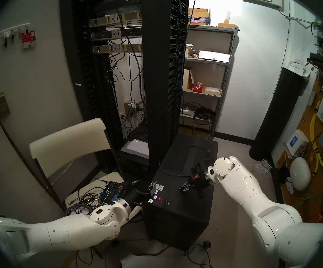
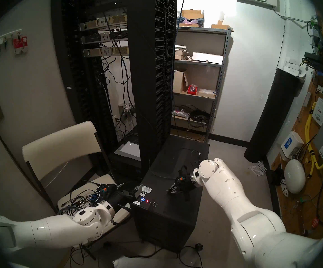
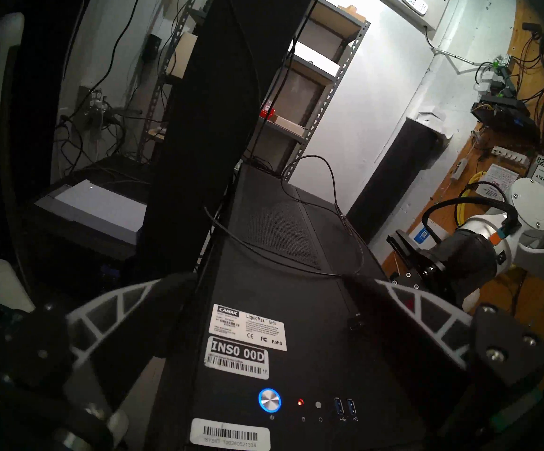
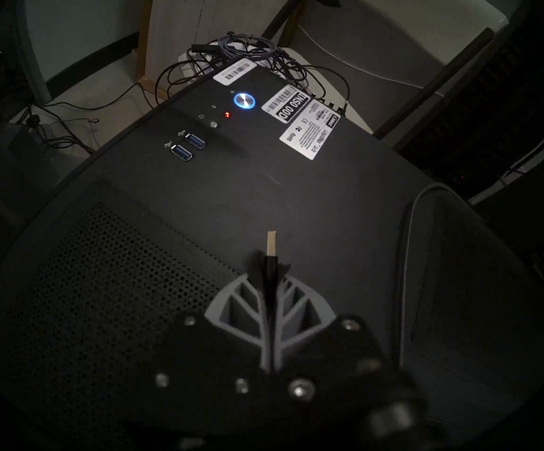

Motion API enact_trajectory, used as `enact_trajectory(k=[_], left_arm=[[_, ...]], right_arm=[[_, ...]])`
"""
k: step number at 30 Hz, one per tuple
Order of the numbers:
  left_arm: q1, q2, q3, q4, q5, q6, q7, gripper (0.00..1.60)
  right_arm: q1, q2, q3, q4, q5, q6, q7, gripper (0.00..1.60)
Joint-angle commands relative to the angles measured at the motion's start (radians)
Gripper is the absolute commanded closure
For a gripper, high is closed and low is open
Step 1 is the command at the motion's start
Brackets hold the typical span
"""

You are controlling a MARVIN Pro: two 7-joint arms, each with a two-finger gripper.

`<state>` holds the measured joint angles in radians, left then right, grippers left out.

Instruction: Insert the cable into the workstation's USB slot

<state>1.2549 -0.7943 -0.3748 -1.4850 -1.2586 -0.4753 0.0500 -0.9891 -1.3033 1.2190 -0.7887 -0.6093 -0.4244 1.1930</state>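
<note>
The cable [image 4: 271, 265] plug sits pinched in the right gripper [image 4: 271, 274], metal tip poking out over the workstation [image 4: 296, 196] top, well short of the blue USB slots [image 4: 188, 146]. I'd square the tip up first, then push straight. Left gripper [image 3: 264, 297] hangs wide open, empty.

Bare workstation [image 4: 264, 193] top is lying open toward the USB slots [image 4: 187, 146]; the left gripper [image 1: 147, 188] is seemingly crowding the near corner.

The cable [image 3: 316, 167] vanishes behind the server rack [image 3: 218, 115], its far end hidden. The barcode stickers' [image 1: 159, 187] print is too small to read overhead. The right gripper's [image 4: 272, 271] base blurs.
</note>
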Motion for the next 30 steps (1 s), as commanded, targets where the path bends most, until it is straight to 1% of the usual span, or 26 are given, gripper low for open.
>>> enact_trajectory(k=[1, 4, 9, 10, 11, 12, 13, 14, 15, 16, 18, 19, 20, 22, 24, 27, 28, 30], left_arm=[[-0.007, 0.002, -0.012, -0.005, -0.002, -0.019, -0.010, 0.00], [-0.009, 0.002, -0.013, -0.003, -0.005, -0.021, -0.011, 0.00], [-0.012, 0.002, -0.012, 0.000, -0.008, -0.022, -0.014, 0.00], [-0.012, 0.002, -0.012, 0.000, -0.008, -0.022, -0.014, 0.00], [-0.013, 0.003, -0.012, -0.001, -0.009, -0.021, -0.014, 0.00], [-0.014, 0.002, -0.011, -0.001, -0.009, -0.021, -0.014, 0.00], [-0.014, 0.002, -0.011, -0.001, -0.009, -0.021, -0.014, 0.00], [-0.014, 0.002, -0.011, -0.001, -0.009, -0.021, -0.014, 0.00], [-0.014, 0.002, -0.011, -0.001, -0.009, -0.022, -0.013, 0.00], [-0.014, 0.001, -0.011, -0.002, -0.010, -0.023, -0.013, 0.00], [-0.014, 0.000, -0.012, -0.002, -0.011, -0.025, -0.011, 0.00], [-0.014, 0.000, -0.012, -0.002, -0.011, -0.025, -0.011, 0.00], [-0.014, -0.001, -0.012, -0.003, -0.011, -0.025, -0.010, 0.00], [-0.015, -0.002, -0.014, -0.002, -0.012, -0.027, -0.008, 0.00], [-0.014, 0.000, -0.018, -0.004, -0.019, -0.030, -0.005, 0.00], [-0.014, 0.003, -0.022, -0.004, -0.023, -0.031, -0.005, 0.00], [-0.014, 0.003, -0.022, -0.004, -0.023, -0.031, -0.005, 0.00], [-0.014, 0.004, -0.024, -0.002, -0.024, -0.032, -0.006, 0.00]], right_arm=[[0.079, -0.019, -0.028, 0.020, -0.013, -0.078, 0.015, 1.60], [0.100, -0.018, -0.055, 0.044, -0.031, -0.126, 0.039, 1.60], [0.128, -0.011, -0.089, 0.077, -0.049, -0.229, 0.043, 1.60], [0.128, -0.011, -0.089, 0.077, -0.049, -0.229, 0.043, 1.60], [0.138, -0.006, -0.108, 0.071, -0.060, -0.257, 0.051, 1.60], [0.151, -0.010, -0.114, 0.087, -0.067, -0.280, 0.063, 1.60], [0.156, -0.009, -0.119, 0.091, -0.070, -0.296, 0.062, 1.60], [0.156, -0.009, -0.119, 0.091, -0.070, -0.296, 0.062, 1.60], [0.160, -0.005, -0.136, 0.088, -0.081, -0.315, 0.046, 1.60], [0.173, -0.007, -0.155, 0.104, -0.088, -0.353, 0.029, 1.60], [0.189, -0.013, -0.174, 0.124, -0.102, -0.381, 0.020, 1.60], [0.189, -0.013, -0.174, 0.124, -0.102, -0.381, 0.020, 1.60], [0.196, -0.014, -0.189, 0.136, -0.111, -0.409, -0.003, 1.60], [0.211, -0.022, -0.209, 0.158, -0.121, -0.425, -0.015, 1.60], [0.230, -0.029, -0.253, 0.189, -0.154, -0.458, -0.056, 1.60], [0.246, -0.039, -0.301, 0.227, -0.166, -0.485, -0.095, 1.60], [0.246, -0.039, -0.301, 0.227, -0.166, -0.485, -0.095, 1.60], [0.254, -0.042, -0.334, 0.243, -0.176, -0.496, -0.123, 1.60]])
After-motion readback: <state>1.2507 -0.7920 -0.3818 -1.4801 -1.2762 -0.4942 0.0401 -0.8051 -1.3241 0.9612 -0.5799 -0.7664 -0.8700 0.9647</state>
